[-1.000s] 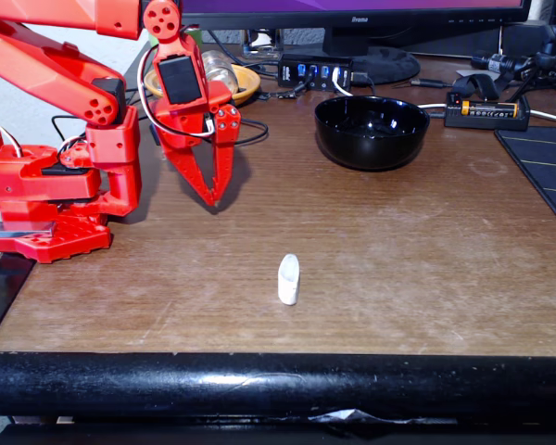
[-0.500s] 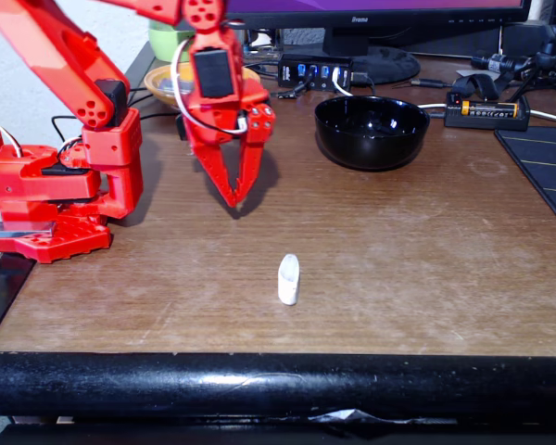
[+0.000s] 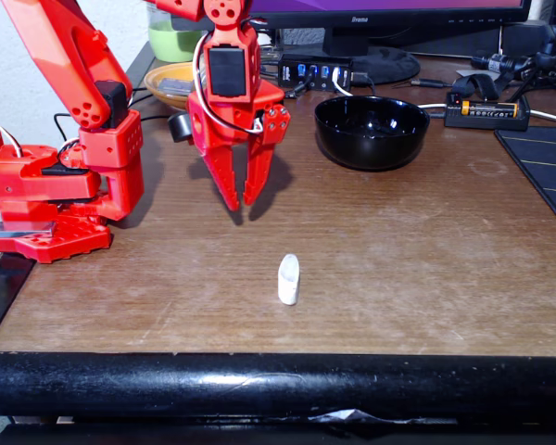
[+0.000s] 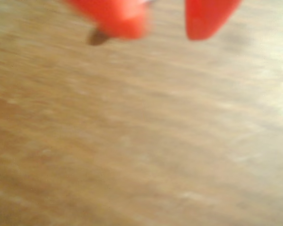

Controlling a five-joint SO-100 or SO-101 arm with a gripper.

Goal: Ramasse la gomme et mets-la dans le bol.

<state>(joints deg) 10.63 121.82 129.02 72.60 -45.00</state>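
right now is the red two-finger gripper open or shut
Open: the red two-finger gripper shows a gap between its fingertips in both views, holding nothing.

A home office desk: a monitor [image 3: 371, 11], USB hub [image 3: 315, 69] and cables line the wooden table's [image 3: 398, 250] far edge.

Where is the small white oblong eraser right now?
In the fixed view, the small white oblong eraser lies alone on the brown wooden table, near its front edge, in front of the red gripper and well short of the glossy black bowl.
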